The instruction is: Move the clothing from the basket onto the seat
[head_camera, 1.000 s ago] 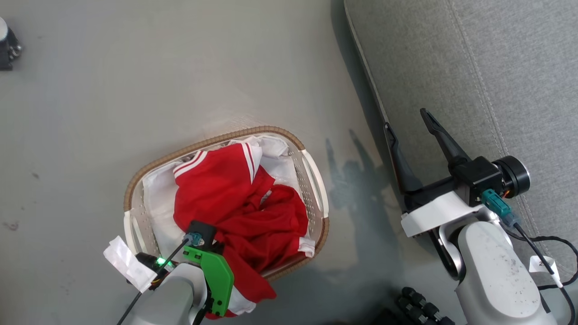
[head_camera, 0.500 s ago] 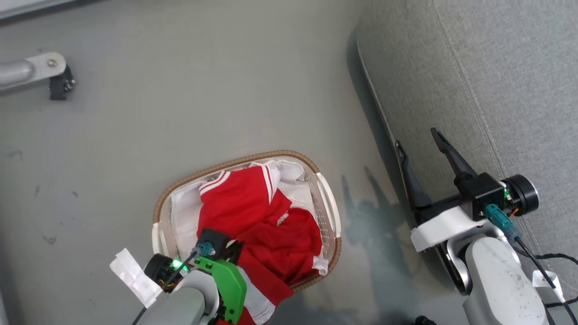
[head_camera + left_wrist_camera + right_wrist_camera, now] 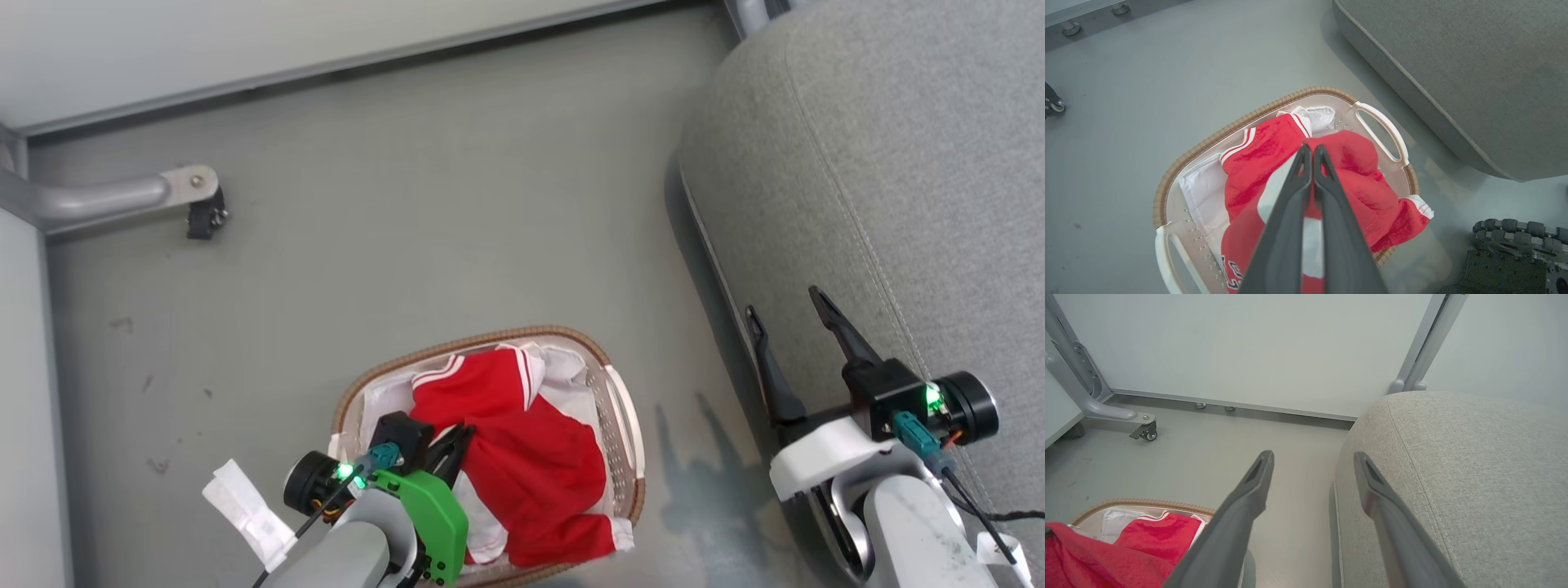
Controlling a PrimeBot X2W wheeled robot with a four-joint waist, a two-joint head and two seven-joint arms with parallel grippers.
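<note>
The left gripper point(image 3: 1312, 150), jaws pinched shut on bright red, white-striped soft clothing point(image 3: 1257, 155) heaped in the oval off-white, brown-rimmed plastic basket point(image 3: 1208, 141) beneath it, is seemingly at the lift-out step. Next: raise it clear and swing rightward onto the large grey woven-fabric seat point(image 3: 1453, 81), beside the wide-open right gripper point(image 3: 1312, 457).

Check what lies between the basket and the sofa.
Only bare grey floor separates the basket from the sofa, seen in the left wrist view.

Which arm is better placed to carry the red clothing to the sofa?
Left: the left gripper is shut on the clothing over the basket. The right gripper is open and empty at the sofa edge.
</note>
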